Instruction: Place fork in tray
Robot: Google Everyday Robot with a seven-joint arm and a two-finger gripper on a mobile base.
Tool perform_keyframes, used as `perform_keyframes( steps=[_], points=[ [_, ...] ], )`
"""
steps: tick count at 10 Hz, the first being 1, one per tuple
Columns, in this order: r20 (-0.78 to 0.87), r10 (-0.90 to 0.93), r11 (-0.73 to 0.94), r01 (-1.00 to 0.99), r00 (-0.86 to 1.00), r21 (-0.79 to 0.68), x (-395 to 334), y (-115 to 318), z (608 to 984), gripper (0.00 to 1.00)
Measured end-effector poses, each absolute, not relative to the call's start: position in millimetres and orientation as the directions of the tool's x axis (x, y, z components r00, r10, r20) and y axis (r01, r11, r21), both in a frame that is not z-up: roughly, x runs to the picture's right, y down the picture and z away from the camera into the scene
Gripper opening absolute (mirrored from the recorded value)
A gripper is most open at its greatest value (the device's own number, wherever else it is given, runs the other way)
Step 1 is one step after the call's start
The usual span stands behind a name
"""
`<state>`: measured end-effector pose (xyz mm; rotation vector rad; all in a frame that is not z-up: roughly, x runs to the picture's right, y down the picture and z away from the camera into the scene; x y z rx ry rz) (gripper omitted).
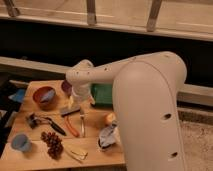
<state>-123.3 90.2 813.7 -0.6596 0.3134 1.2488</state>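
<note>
Front of the table (95,155) first: grapes (51,144) and a blue cup (20,141), well short of the tray (102,94).

One row back, there's the fork (82,122). It lies flat on the wood on the tray's near side, pointing roughly toward it. The orange tool (72,127) lies just beside it, almost parallel. Nothing has hold of the fork.

Just past the fork hangs the hand (79,101), off the tray's near corner and low over a dark grey block (70,110). It is wide open; nothing shows in its hold.

Further back is the tray itself, green and half hidden behind the arm (140,85). A purple bowl (66,86) and a brown bowl (44,95) sit beyond the tray's end, on the side away from the arm's bulk.

My read: this is the reach, with the grasp not yet made.

The next move calls for the hand to draw back toward the fork and drop squarely across its thin shaft. It needs to stay clear of the orange tool alongside. A flat, slender fork on wood wants a low, exact pinch. After that, a lift and a short carry over the tray's rim.
</note>
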Motion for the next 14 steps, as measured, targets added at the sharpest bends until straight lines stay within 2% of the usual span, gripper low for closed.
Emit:
perform_keyframes(
  steps=[6,14],
  points=[
    [-0.567,0.771,0.148,-0.948,0.290,-0.282,-122.5,91.4,816.1,0.80],
    [-0.674,0.691,0.109,-0.959,0.261,-0.260,-117.0,137.3,843.7,0.80]
  ],
)
